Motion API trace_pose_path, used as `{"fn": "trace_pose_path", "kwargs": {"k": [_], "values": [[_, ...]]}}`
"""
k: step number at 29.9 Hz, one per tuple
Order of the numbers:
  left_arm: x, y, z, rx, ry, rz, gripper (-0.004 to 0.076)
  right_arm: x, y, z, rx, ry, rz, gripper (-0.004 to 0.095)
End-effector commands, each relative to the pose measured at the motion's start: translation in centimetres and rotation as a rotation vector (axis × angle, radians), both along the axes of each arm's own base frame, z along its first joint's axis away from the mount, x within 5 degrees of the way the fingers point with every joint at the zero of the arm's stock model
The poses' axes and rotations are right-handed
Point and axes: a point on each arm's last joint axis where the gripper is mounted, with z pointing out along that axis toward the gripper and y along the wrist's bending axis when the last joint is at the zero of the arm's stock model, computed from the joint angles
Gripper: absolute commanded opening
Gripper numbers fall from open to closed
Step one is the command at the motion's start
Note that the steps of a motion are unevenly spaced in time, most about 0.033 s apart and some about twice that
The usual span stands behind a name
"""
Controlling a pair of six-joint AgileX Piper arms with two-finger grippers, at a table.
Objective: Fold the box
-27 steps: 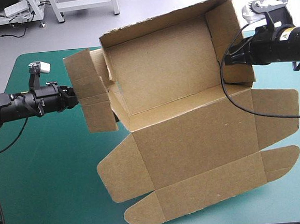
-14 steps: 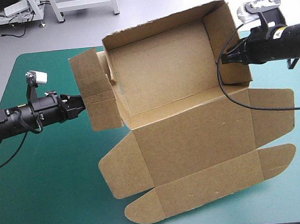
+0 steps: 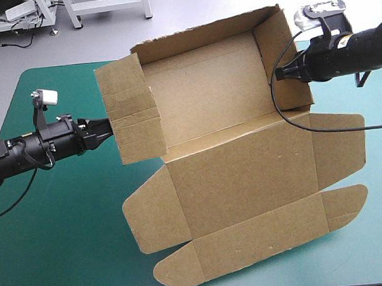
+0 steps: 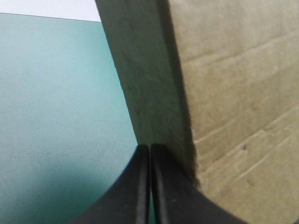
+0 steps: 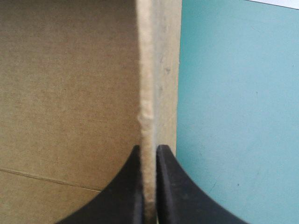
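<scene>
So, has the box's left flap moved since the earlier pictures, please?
Yes. The left flap of the box has swung away from the table's left edge, inward.

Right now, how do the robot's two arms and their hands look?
The left arm and the right arm are slim, round and black. The left hand and the right hand each have two broad black fingers, curved like fins and narrowing to a point. The right arm carries a small yellow label.
</scene>
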Motion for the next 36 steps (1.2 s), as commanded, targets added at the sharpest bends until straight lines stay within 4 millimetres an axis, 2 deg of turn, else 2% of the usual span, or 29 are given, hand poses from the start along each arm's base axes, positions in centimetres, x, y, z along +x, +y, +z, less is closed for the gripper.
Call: {"fn": "trace_pose_path", "kwargs": {"k": [1, 8, 10, 13, 21, 26, 32, 36], "values": [[-0.7, -0.5, 2.1, -0.096, -0.053, -0.002, 0.0032, -0.6, 0.2, 1.4, 0.064, -0.046, 0.007, -0.0023], [-0.7, -0.5, 2.5, -0.141, -0.061, -0.002, 0.0246, 0.4, 0.5, 0.7, 0.097, -0.023, 0.015, -0.002], [-0.7, -0.5, 2.5, -0.145, -0.055, 0.0, 0.0277, 0.7, 0.6, 0.7, 0.114, -0.022, 0.016, -0.0018], [-0.6, -0.4, 2.5, -0.153, -0.046, 0.021, 0.0286, 1.0, 0.6, 0.6, 0.123, -0.023, 0.004, -0.0018], [-0.3, -0.2, 2.8, -0.194, -0.043, 0.061, 0.0288, 1.9, 3.4, -0.2, 0.111, -0.033, 0.023, -0.0017], [-0.3, -0.2, 2.9, -0.198, -0.048, 0.063, 0.0294, 2.6, 4.2, -0.9, 0.123, -0.013, 0.026, -0.0017], [-0.2, -0.3, 3.7, -0.151, -0.085, 0.082, 0.0312, 3.0, 4.7, -1.4, 0.115, -0.001, 0.02, -0.0017], [0.0, -1.0, 4.3, -0.071, -0.104, 0.096, 0.0313, 3.1, 5.3, -1.6, 0.107, 0.002, 0.028, -0.0017]]}}
